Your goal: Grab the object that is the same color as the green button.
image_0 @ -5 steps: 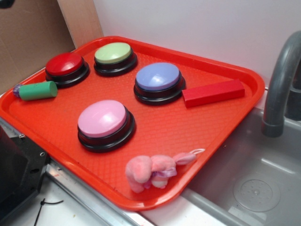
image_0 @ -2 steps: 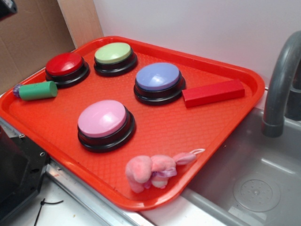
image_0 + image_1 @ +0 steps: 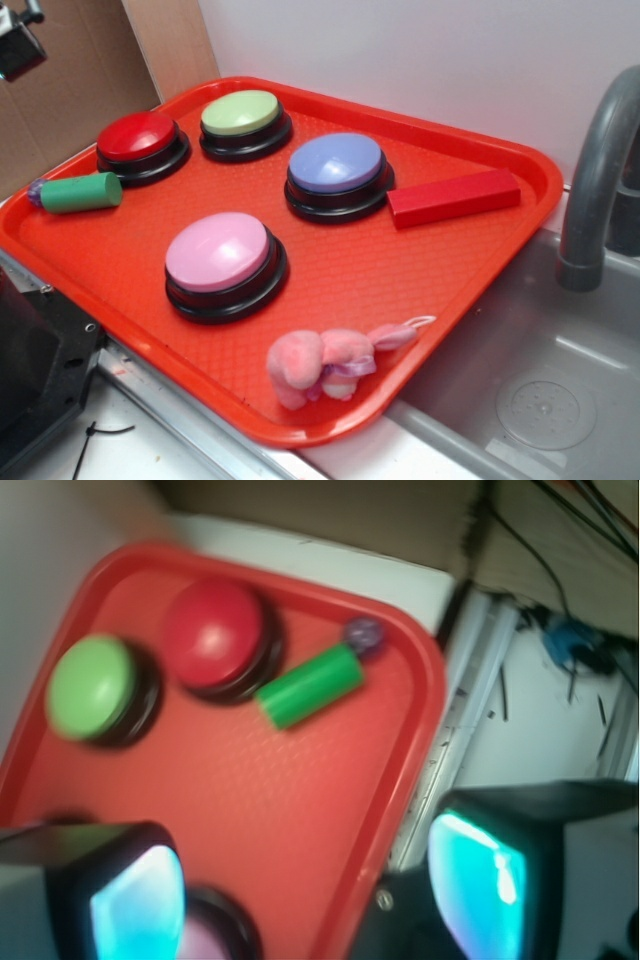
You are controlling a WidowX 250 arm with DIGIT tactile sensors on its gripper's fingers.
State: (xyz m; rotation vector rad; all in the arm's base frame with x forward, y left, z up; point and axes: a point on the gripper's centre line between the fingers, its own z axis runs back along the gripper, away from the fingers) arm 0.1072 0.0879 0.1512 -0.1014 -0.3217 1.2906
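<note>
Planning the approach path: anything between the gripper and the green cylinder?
Wrist view: only bare tray between gripper and green cylinder; red button sits beside it.

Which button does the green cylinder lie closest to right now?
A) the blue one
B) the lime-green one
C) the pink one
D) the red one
D: the green cylinder lies at the tray's edge just beside the red button, and the wrist view shows the same pairing.

A toy kitchen rig; grey sink (image 3: pixel 545 400), faucet (image 3: pixel 596 180), cardboard backing (image 3: pixel 75 75).
</note>
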